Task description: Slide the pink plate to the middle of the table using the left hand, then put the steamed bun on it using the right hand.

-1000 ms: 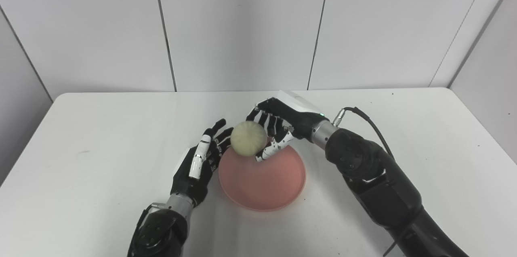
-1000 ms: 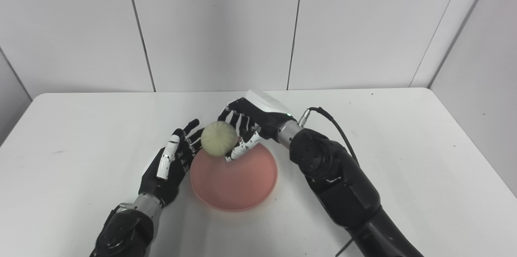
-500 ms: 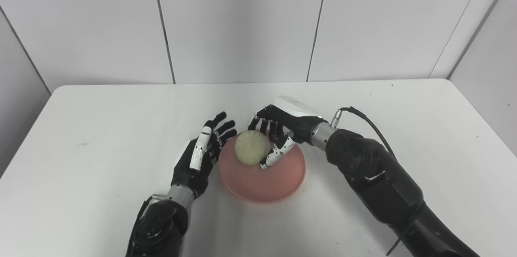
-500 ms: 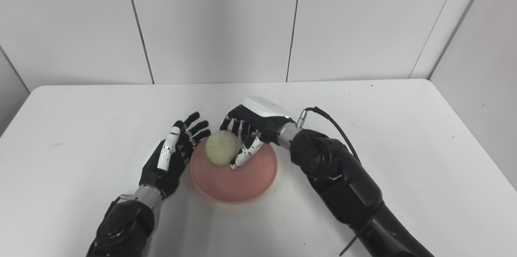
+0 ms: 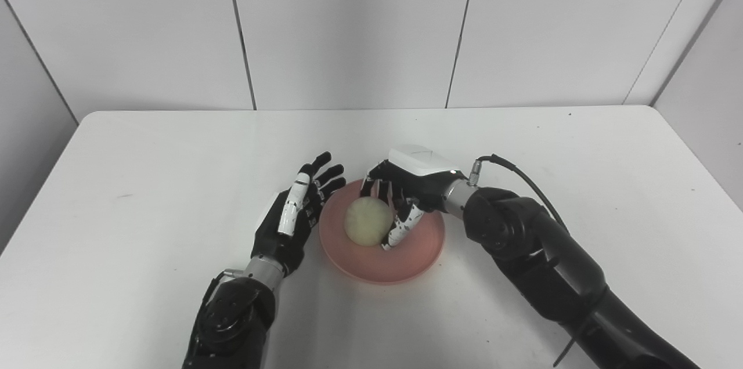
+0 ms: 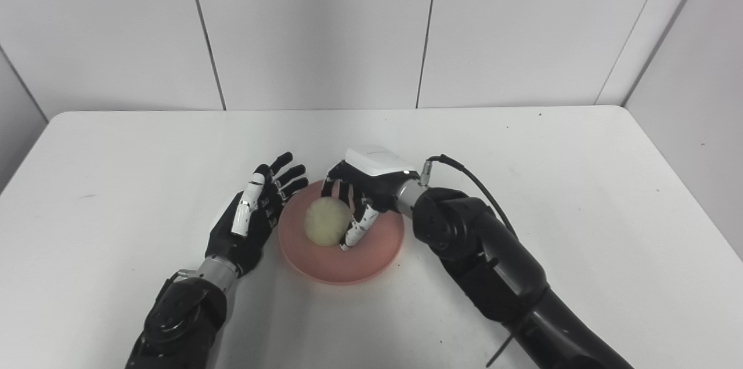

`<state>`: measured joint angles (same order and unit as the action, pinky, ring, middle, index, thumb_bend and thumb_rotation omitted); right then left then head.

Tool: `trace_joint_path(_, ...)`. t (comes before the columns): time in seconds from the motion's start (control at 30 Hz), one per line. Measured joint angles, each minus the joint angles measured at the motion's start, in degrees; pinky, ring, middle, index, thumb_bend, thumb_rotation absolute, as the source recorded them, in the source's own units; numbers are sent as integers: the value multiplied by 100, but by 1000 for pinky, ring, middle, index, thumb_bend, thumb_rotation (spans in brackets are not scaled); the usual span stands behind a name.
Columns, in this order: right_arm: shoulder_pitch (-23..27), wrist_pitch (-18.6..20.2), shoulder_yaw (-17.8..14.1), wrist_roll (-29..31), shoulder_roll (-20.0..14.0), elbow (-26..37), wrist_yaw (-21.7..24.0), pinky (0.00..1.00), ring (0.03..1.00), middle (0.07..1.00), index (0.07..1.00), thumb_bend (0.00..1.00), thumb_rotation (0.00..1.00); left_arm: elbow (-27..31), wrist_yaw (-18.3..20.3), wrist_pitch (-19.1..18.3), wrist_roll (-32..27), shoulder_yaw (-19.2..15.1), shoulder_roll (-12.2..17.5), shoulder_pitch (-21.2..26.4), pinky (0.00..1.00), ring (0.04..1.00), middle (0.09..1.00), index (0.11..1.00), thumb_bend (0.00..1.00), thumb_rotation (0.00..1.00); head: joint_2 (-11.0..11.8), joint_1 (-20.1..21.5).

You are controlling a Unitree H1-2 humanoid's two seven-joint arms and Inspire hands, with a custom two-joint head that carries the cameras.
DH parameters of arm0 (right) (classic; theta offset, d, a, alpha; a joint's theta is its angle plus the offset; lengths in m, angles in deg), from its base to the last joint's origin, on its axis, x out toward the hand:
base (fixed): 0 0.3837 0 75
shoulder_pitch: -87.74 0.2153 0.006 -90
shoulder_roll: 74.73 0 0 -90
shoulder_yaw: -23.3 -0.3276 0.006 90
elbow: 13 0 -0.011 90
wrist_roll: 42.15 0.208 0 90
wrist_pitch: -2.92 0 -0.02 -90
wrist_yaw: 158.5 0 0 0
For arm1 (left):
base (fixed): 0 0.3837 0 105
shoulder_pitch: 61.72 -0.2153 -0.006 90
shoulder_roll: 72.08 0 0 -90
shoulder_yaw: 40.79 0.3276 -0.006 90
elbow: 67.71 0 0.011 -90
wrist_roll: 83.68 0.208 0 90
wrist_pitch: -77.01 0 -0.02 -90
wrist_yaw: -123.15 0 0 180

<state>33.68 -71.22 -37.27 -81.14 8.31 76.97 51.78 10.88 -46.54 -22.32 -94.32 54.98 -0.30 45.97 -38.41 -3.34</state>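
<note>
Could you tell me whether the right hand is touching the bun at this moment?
Touching. In the left eye view the right hand wraps the bun, its thumb lying against the bun's right side with no gap.

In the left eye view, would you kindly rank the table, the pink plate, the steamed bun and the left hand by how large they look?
1. Table, largest by far.
2. Pink plate.
3. Left hand, open; long but narrower than the plate.
4. Steamed bun, smallest, partly enclosed by the right hand.
</note>
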Motion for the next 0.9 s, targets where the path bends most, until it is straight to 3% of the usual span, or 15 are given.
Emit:
trace_joint_path(0.07, -1, -16, 43, -91, -4, 3, 6, 483, 593, 696, 748, 743, 126, 1, 0, -7, 0, 0, 0, 2, 910, 885, 890, 906, 394, 1000, -17, 0)
trace_joint_path(0.1, -4, -16, 53, -129, -5, 10, 27, 499, 632, 761, 802, 782, 173, 1, 0, -8, 0, 1, -1, 2, 911, 886, 890, 905, 392, 1000, -18, 0)
trace_joint_path(0.23, -18, -19, 83, -281, -29, 155, 154, 562, 746, 860, 881, 834, 296, 22, 0, -38, 0, -1, -5, 1, 902, 884, 889, 901, 389, 1000, -9, 0)
trace_joint_path(0.37, -20, -19, 76, -383, -74, 514, 273, 668, 823, 904, 918, 869, 429, 22, -1, -39, 0, -2, -10, 0, 886, 871, 878, 886, 384, 1000, -9, -9)
trace_joint_path(0.53, -18, -23, 75, -544, -140, 892, 484, 675, 834, 944, 956, 934, 579, 21, -7, -40, 0, -6, -44, 0, 888, 872, 878, 875, 377, 1000, -9, -18)
trace_joint_path(0.9, 6, -20, -71, -921, -220, 1361, 1189, 659, 842, 950, 968, 978, 548, 6, -7, -39, 0, -21, -94, 2, 886, 875, 888, 893, 385, 1000, 18, 0)
